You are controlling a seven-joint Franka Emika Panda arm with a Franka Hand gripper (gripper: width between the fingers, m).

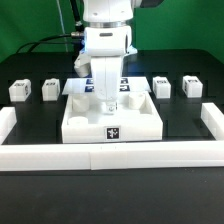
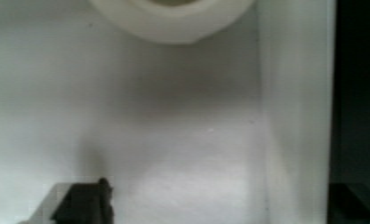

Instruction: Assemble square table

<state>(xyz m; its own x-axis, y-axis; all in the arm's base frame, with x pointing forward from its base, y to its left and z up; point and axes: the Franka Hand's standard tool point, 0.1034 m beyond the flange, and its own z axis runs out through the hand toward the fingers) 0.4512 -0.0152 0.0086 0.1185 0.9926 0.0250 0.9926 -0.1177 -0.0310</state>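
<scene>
The black worktop [image 1: 40, 120] fills the exterior view. A long, low white border wall [image 1: 60, 155] runs along its six o'clock edge and turns up at both ends. Taking the picture's middle as the dial's centre, the white arm [image 1: 105, 40] comes down from twelve o'clock. Below it, the square tabletop [image 1: 85, 122] sits at the centre, rim up, with one tag [image 1: 111, 131] on its six o'clock wall. The marker board [image 1: 128, 84] shows partly behind the arm.

Four legs stand well apart from the tabletop. Two are at nine o'clock [image 1: 18, 91] [image 1: 50, 89] and two at three o'clock [image 1: 162, 87] [image 1: 192, 87].

The claw [image 1: 108, 102] reaches down on both sides of the tray's rim. The wrist view shows both dark fingers, one over the tabletop's white floor [image 2: 164, 130], with a round white shape [image 2: 169, 18] beyond it. The claw stands wide open and holds nothing.
</scene>
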